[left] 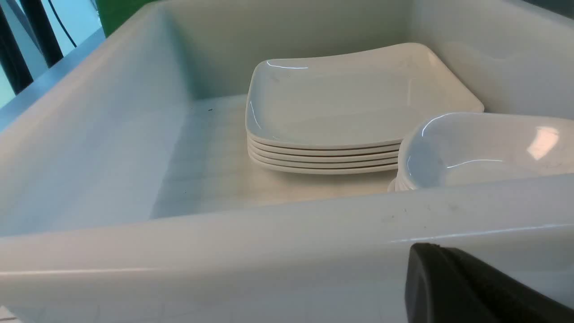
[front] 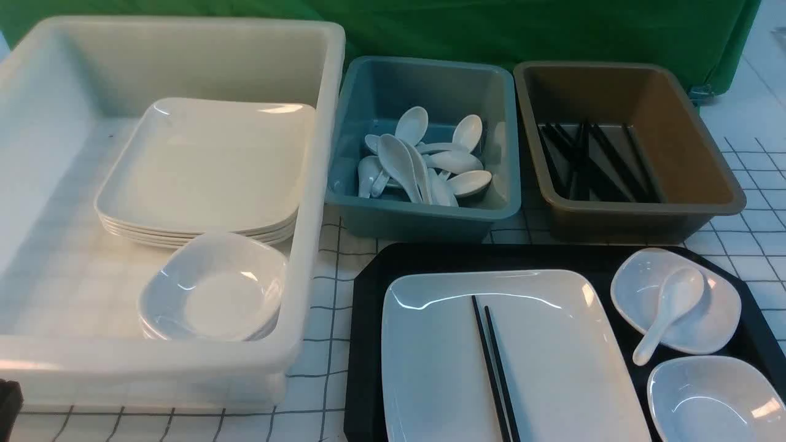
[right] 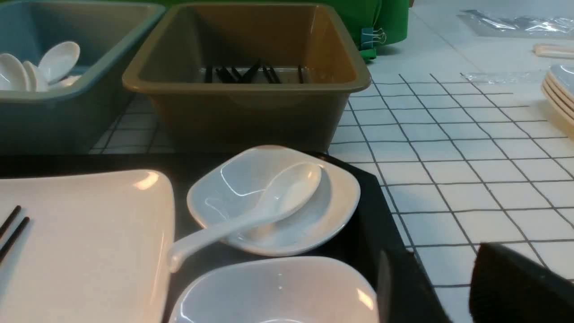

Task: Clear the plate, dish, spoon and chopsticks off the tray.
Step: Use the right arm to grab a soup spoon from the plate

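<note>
Lower right of the front view: the large flat black plastic tray [front: 363,368] sits on the grid-patterned surface [front: 331,270]. It carries the large white glossy rectangular plate [front: 430,368] with the pair of thin black chopsticks [front: 495,362] lying on it. Right of the plate, a small white rounded-square dish [front: 715,319] holds the short white soup spoon [front: 674,304], and a second such dish [front: 712,399] sits just below. The left gripper [left: 448,287] is outside the near wall of the deep white tub [left: 224,251] with jaws together; the right gripper [right: 435,255] is by the tray's right corner, jaws apart and empty.
</note>
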Robot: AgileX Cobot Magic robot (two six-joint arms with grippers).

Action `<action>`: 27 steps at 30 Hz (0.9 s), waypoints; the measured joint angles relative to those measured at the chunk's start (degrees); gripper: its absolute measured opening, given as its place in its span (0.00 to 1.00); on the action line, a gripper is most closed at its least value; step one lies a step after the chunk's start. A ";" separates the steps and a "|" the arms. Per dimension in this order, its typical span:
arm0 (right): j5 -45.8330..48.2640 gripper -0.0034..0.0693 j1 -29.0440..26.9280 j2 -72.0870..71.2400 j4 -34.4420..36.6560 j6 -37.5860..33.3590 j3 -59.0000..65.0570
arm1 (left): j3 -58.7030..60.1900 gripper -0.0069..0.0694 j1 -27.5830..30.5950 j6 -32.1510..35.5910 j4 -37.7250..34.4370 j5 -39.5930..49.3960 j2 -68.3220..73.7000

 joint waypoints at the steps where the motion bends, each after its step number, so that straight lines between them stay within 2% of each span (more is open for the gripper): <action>1: 0.00 0.38 0.00 0.00 0.00 0.00 0.00 | 0.00 0.10 0.00 0.00 0.00 0.00 0.00; 12: 0.00 0.38 0.00 0.00 0.00 0.00 0.00 | 0.00 0.10 0.00 0.06 0.15 0.00 0.00; 17: 0.00 0.38 0.00 0.00 0.00 0.00 0.00 | 0.00 0.10 0.00 2.28 3.72 0.00 0.00; 24: 0.00 0.38 0.00 0.00 0.00 0.00 0.00 | 0.00 0.10 0.00 2.86 4.49 -0.12 0.00; 27: 0.00 0.38 0.00 0.00 0.00 0.00 0.00 | 0.00 0.10 0.00 1.48 1.08 -3.00 0.00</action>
